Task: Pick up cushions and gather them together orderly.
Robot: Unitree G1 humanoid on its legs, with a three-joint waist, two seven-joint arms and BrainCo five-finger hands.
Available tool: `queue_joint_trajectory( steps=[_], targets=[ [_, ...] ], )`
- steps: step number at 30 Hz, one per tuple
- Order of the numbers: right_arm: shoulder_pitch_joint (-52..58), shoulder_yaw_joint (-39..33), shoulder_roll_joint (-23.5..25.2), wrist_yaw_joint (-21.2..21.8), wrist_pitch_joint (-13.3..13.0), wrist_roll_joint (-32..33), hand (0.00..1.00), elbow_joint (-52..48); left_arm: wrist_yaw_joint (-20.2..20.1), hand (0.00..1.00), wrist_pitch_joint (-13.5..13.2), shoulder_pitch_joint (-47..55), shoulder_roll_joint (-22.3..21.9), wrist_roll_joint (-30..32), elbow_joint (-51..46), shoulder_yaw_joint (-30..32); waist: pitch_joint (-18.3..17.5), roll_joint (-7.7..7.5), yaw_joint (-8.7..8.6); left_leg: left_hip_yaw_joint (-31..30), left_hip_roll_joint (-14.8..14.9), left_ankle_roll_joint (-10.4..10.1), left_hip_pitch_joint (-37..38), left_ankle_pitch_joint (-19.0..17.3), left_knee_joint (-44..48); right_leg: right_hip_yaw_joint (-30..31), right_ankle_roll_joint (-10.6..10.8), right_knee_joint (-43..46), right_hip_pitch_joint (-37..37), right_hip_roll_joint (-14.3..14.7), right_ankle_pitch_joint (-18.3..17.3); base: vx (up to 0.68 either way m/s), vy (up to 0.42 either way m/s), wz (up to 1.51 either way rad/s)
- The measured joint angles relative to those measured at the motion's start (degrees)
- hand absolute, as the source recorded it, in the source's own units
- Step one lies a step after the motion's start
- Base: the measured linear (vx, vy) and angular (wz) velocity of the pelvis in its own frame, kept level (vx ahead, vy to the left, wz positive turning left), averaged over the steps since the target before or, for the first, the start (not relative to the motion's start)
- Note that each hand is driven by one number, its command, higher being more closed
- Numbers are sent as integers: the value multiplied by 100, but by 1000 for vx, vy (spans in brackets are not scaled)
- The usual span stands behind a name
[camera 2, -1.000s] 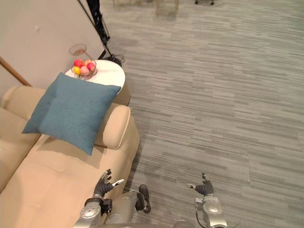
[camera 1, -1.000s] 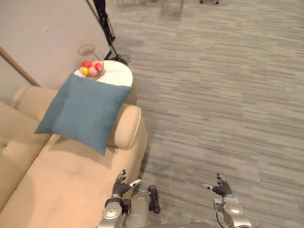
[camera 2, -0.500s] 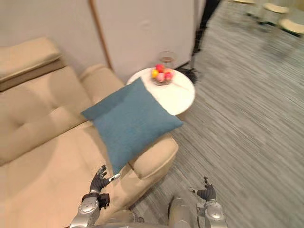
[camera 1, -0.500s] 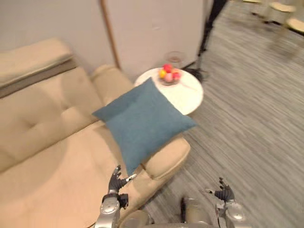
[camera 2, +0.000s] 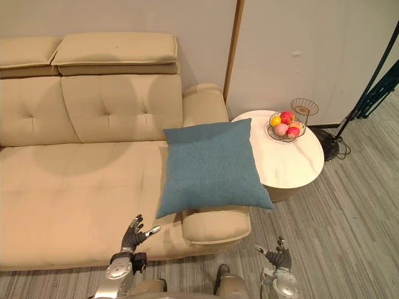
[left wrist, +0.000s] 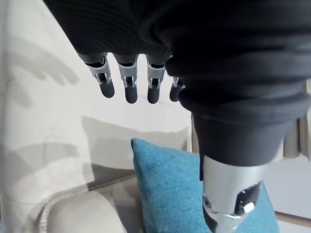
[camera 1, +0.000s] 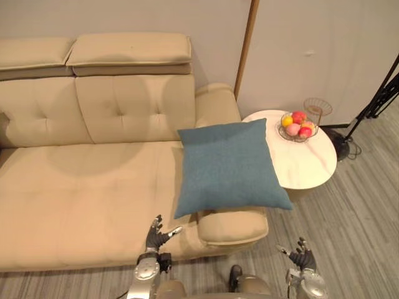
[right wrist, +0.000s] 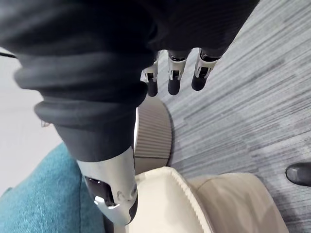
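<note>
A blue square cushion (camera 1: 228, 167) leans on the right armrest (camera 1: 233, 225) of a beige sofa (camera 1: 81, 180), its lower edge overhanging the armrest. My left hand (camera 1: 156, 235) hangs open low in front of the sofa's seat edge, left of the armrest and well below the cushion. My right hand (camera 1: 301, 257) hangs open over the grey floor to the right of the sofa. In the left wrist view the left hand's fingers (left wrist: 127, 85) are straight, with the cushion (left wrist: 180, 194) beyond them. The right hand's fingers (right wrist: 174, 77) are straight too.
A round white side table (camera 1: 307, 163) stands right of the armrest, carrying a wire bowl of coloured fruit (camera 1: 297, 126) and a small wire basket (camera 1: 317, 108). A black stand base (camera 1: 341, 144) sits on the floor by the wall. Grey wood-look floor (camera 1: 368, 237) lies open to the right.
The camera has swung left and now faces the sofa squarely. Both hands stay low and open; the cushion rests on the armrest as before.
</note>
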Motion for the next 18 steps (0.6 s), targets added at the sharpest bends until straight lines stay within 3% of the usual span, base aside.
queue_joint_trajectory(
  steps=[5,7,11,18],
  targets=[
    [-76,-437,-302,-9,3,5,0,-150,8,0,0,9,350,-3,-5,126,-52,-15,-58,133,-106,25,40,135,-255,152,26,-431,67,10,300,-28,39,-9],
    [-345,-440,-611,-10,7,1,0,-248,14,0,-1,-34,497,-15,-99,251,-56,-15,-157,189,-154,12,27,168,-385,207,-11,-561,21,12,403,-12,28,-13],
    [-842,-429,-1081,-11,6,-4,0,-409,116,0,-2,-466,643,-205,-105,288,-30,11,-154,257,-189,-16,-57,257,-579,292,-23,-668,-150,26,489,6,12,-13],
    [-2757,475,-1677,-17,8,202,0,-217,360,0,-55,-2238,739,-551,46,39,529,64,-167,81,-188,-93,-707,590,-670,142,-177,-670,-741,21,667,1,-16,12]
  ],
)
